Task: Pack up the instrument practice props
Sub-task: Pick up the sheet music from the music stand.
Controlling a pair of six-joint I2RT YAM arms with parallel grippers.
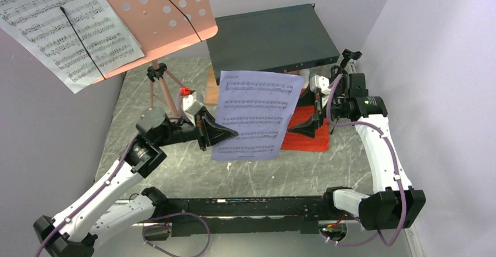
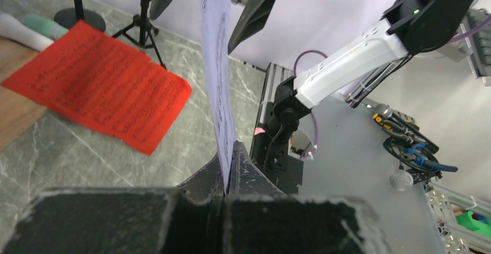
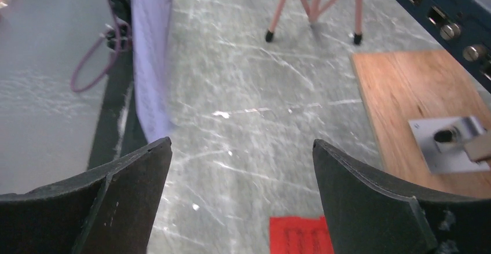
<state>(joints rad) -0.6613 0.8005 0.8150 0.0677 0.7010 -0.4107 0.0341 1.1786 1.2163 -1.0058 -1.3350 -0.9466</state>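
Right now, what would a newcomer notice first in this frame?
A lavender music sheet held upright mid-table, pinched at its edge by the left arm's fingers. Behind it at the far left rises the salmon-pink music stand carrying a white page. A red sheet lies flat below the right arm's fingers, which are open.

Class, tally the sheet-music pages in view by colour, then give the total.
white page: 1
lavender page: 1
red page: 1
Total: 3
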